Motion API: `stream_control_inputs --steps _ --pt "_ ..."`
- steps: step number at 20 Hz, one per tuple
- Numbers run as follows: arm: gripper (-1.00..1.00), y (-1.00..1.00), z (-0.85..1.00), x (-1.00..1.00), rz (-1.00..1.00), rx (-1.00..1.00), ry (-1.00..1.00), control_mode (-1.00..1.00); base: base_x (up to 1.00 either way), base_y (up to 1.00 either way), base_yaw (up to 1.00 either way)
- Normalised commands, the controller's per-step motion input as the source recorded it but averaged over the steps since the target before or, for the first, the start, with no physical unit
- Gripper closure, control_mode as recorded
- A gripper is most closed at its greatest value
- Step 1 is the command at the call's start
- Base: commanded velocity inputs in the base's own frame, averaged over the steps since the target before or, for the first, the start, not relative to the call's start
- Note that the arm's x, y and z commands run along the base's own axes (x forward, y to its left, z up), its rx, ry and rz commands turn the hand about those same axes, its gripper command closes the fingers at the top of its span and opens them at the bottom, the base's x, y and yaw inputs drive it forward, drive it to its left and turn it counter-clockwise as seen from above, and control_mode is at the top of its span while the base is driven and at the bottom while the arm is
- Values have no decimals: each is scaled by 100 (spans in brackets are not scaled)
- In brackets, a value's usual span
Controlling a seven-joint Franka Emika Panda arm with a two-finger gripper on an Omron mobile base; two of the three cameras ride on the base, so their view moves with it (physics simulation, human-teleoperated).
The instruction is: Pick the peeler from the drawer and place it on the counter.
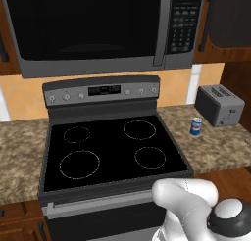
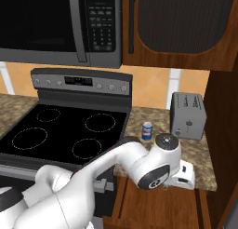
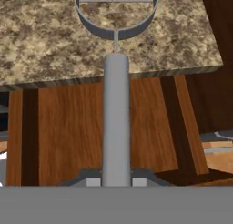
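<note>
In the hand view my gripper (image 3: 116, 182) is shut on the peeler (image 3: 116, 127). Its grey handle rises straight up between the fingertips. Its ring-shaped head reaches over the front strip of the speckled granite counter (image 3: 45, 36). Under the handle lies the counter's thick edge, and below that brown wood cabinet fronts (image 3: 68, 136). From the right base view, my white hand (image 2: 183, 175) hangs at the counter's (image 2: 207, 165) front edge, right of the stove and in front of the toaster. I cannot tell the drawer apart from the other wood fronts.
The black glass stovetop (image 1: 112, 147) sits left of this counter stretch (image 1: 215, 147). A grey toaster (image 2: 187, 115) and a blue can (image 2: 147, 130) stand toward the back. A microwave (image 1: 98, 29) hangs above the stove. A tall wooden panel (image 2: 225, 130) closes the right side.
</note>
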Motion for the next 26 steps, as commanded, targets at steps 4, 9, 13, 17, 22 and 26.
stream_control_inputs --steps 4,9,13,17,22,26 --pt "100 45 17 67 1 0 -1 -100 0 0 0" --pt "100 23 -8 83 2 0 0 -100 0 0 0" --pt "100 0 -50 70 0 0 0 -100 0 0 0" --pt "100 0 -74 57 1 0 0 -100 0 0 0" --pt "100 -2 -56 59 2 0 0 -100 0 0 0" --pt "100 -9 -13 41 3 0 0 -100 0 0 0"
